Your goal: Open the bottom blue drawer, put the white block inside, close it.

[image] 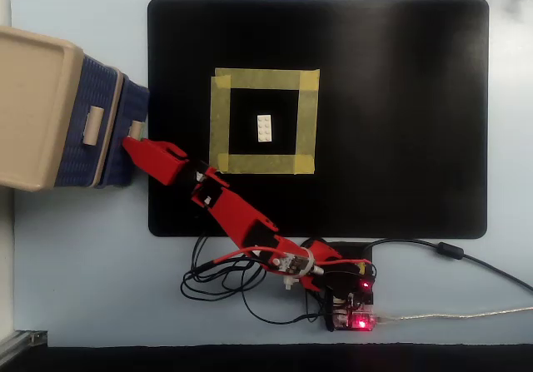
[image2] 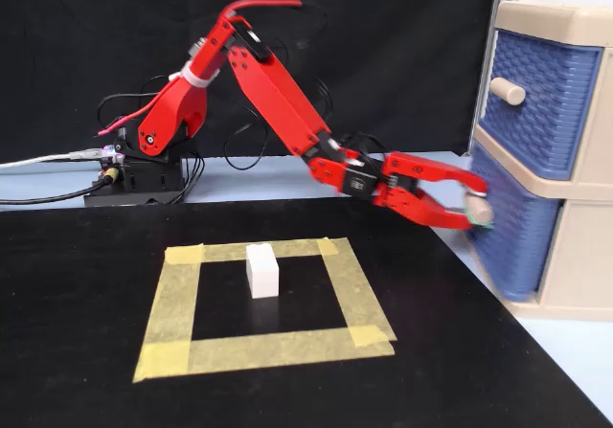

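The white block (image: 265, 128) lies inside a yellow tape square on the black mat; in the fixed view (image2: 261, 270) it stands near the square's middle. The bottom blue drawer (image: 133, 110) of the beige cabinet sticks out a little past the blue drawer above it; its front shows in the fixed view (image2: 522, 246). My red gripper (image: 132, 141) reaches to the cabinet, and in the fixed view (image2: 472, 210) its two fingers close around the bottom drawer's beige handle (image2: 479, 208). The block is well apart from the gripper.
The upper blue drawer (image2: 536, 93) with its own beige handle (image2: 506, 89) is shut. The yellow tape square (image: 221, 122) lies off the mat's middle, toward the cabinet. The arm's base, its board and loose cables (image: 333, 293) sit at the mat's near edge in the overhead view.
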